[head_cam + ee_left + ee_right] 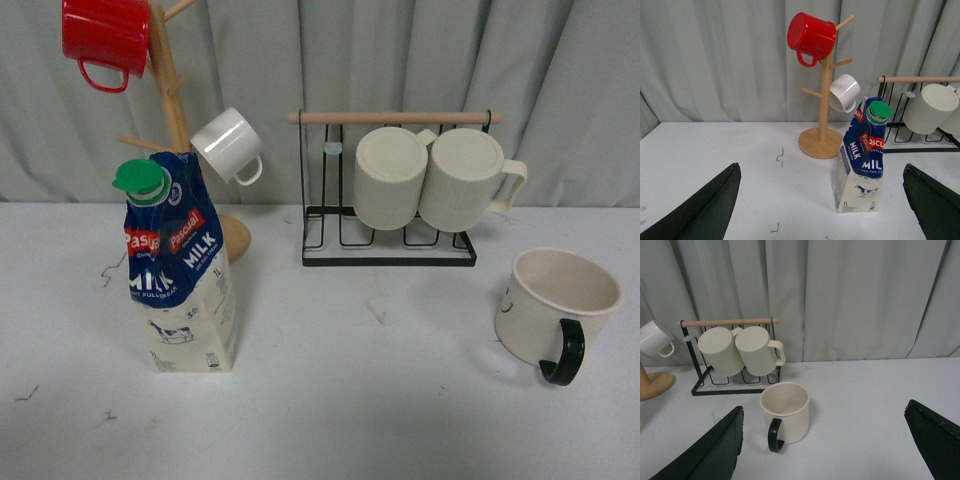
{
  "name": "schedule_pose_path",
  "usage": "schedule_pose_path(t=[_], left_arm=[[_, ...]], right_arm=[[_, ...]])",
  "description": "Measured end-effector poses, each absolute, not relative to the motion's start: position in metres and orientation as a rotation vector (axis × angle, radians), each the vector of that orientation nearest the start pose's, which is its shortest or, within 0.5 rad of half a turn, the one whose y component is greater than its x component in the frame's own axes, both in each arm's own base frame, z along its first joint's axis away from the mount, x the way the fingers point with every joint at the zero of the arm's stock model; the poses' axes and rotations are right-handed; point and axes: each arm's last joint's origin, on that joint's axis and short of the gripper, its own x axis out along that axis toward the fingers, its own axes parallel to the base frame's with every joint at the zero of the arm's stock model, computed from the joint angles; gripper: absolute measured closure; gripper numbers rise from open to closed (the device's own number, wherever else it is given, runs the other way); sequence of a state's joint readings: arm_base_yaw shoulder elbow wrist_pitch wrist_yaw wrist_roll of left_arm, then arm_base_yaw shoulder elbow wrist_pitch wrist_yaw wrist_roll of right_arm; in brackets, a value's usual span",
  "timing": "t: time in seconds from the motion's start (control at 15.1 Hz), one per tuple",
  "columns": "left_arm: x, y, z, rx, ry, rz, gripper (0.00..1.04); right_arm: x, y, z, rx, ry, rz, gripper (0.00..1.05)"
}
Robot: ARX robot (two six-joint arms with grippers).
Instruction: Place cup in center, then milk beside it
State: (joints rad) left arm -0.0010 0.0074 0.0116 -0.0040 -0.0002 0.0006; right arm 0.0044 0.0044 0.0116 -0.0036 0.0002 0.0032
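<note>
Status: nothing done yet, as far as I can judge. The cup (555, 300) stands upright at the right side of the tabletop (350, 410), in front of and to the right of the wire rack (390, 258), with its dark handle facing the front camera. The milk (185, 285) stands upright on the left, just in front of the mug tree (170, 90) base, green cap on. It is well apart from the cup. The centre strip between them, in front of the rack, is bare. Neither arm shows in the front view. In the left wrist view the left end effector (821, 170) is spread wide and holds nothing, with the milk between its fingers but further off, no contact. In the right wrist view the right end effector (825, 410) is also wide and empty. The cup sits ahead of it, closer to one finger (715, 450), not touching. Both steps are left: cup to centre first, then milk beside it. The right arm looks best placed for the cup and the left for the milk. Non-targets: two ribbed mugs (392, 175) on the rack, red mug (105, 35) and small white cup (228, 143) on the tree. Leave those alone. The carton is tall and narrow, so I'd expect a tip risk if it is gripped high.
</note>
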Motion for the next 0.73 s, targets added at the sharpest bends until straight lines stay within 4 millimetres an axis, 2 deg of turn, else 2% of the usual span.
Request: schedule_pose_path(t=[0.73], left_arm=[[0.0975, -0.0001, 0.1665, 0.001, 0.000, -0.001, 0.07]], right_arm=[[0.0973, 0.0004, 0.1668, 0.003, -0.004, 0.004, 0.06]])
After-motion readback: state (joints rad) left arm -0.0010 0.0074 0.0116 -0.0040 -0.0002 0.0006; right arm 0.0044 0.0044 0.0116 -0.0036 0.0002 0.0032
